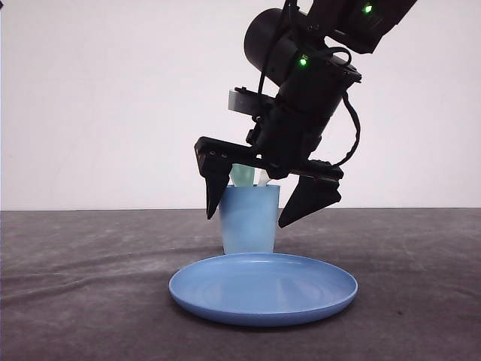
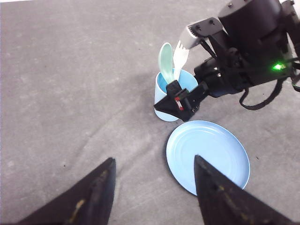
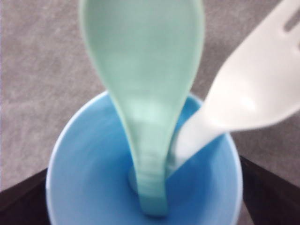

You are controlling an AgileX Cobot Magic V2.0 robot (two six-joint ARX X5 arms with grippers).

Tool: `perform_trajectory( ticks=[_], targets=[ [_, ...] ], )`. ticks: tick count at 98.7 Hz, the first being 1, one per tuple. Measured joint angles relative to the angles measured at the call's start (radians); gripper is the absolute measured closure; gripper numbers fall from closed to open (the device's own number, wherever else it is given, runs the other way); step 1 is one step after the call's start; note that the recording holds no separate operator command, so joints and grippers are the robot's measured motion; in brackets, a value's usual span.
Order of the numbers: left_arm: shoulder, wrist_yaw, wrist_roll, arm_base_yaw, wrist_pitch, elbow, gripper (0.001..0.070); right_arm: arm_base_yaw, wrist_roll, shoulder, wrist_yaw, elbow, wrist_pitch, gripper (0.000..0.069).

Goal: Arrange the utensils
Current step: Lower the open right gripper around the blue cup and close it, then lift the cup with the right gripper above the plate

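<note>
The mint-green spoon (image 2: 165, 61) and the white fork (image 2: 180, 54) stand handle-down in the light blue cup (image 2: 161, 96), heads sticking up over the rim. In the front view the spoon (image 1: 242, 177) and fork (image 1: 263, 179) peek out just above the cup (image 1: 248, 222). My right gripper (image 1: 246, 221) hangs over the cup, open, one finger on each side of it and touching neither utensil. Seen from the right wrist, the spoon (image 3: 145, 70) and fork (image 3: 253, 93) lean apart inside the cup (image 3: 93, 178). My left gripper (image 2: 153, 158) is open above the bare table, holding nothing.
A round blue plate (image 1: 263, 289) lies on the grey table right in front of the cup, and its rim (image 2: 208, 154) sits under my left gripper's right finger. Bare grey table (image 2: 70, 84) stretches to the left.
</note>
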Motion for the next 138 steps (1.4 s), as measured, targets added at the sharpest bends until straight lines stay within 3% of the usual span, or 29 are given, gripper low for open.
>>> perform_trajectory(
  ticks=[26, 59, 89, 122, 138],
  targets=[
    [0.000, 0.000, 0.002, 0.000, 0.002, 0.000, 0.0393, -0.004, -0.004, 0.019, -0.001, 0.003, -0.006, 0.0024],
    [0.000, 0.000, 0.002, 0.000, 0.003, 0.000, 0.0393, -0.004, -0.007, 0.019, 0.000, 0.006, -0.006, 0.0230],
    [0.000, 0.000, 0.002, 0.000, 0.003, 0.000, 0.0393, -0.002, -0.047, -0.022, 0.018, 0.006, -0.050, 0.0239],
    [0.000, 0.000, 0.002, 0.000, 0.003, 0.000, 0.0393, 0.030, -0.141, -0.320, 0.023, 0.011, -0.226, 0.0240],
    [0.000, 0.000, 0.002, 0.000, 0.003, 0.000, 0.0393, 0.094, -0.194, -0.428, 0.072, 0.011, -0.335, 0.0240]
  ],
)
